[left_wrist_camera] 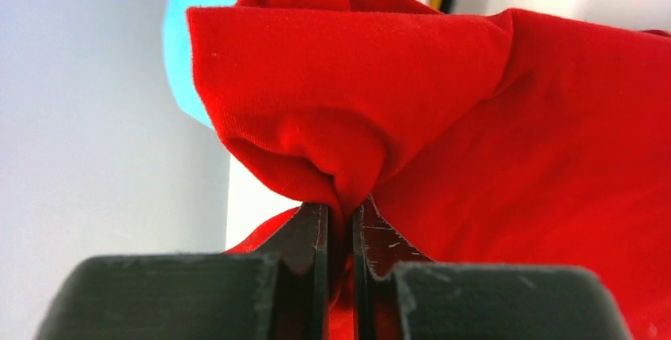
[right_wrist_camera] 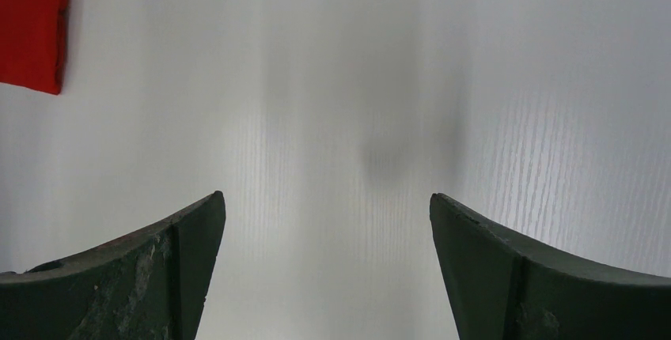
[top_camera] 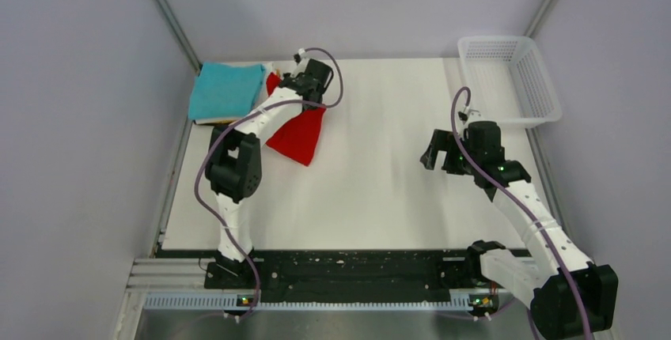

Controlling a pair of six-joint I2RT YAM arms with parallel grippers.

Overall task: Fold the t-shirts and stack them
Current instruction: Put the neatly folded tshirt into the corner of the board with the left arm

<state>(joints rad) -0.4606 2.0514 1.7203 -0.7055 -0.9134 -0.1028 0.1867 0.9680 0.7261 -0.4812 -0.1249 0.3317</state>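
Overhead view of a white table [top_camera: 372,190] with two robot arms. One white mesh basket [top_camera: 546,103] stands at the far right corner, away from the shirts. One folded teal t-shirt [top_camera: 225,91] tops a stack in the far left corner, with a yellow edge showing beneath it. One red t-shirt [top_camera: 299,138] lies just right of the stack, partly lifted; the left gripper [left_wrist_camera: 340,213] pinches a bunched fold of it between nearly closed jaws. The right gripper [right_wrist_camera: 326,205] hovers over bare table, jaws spread wide, holding nothing
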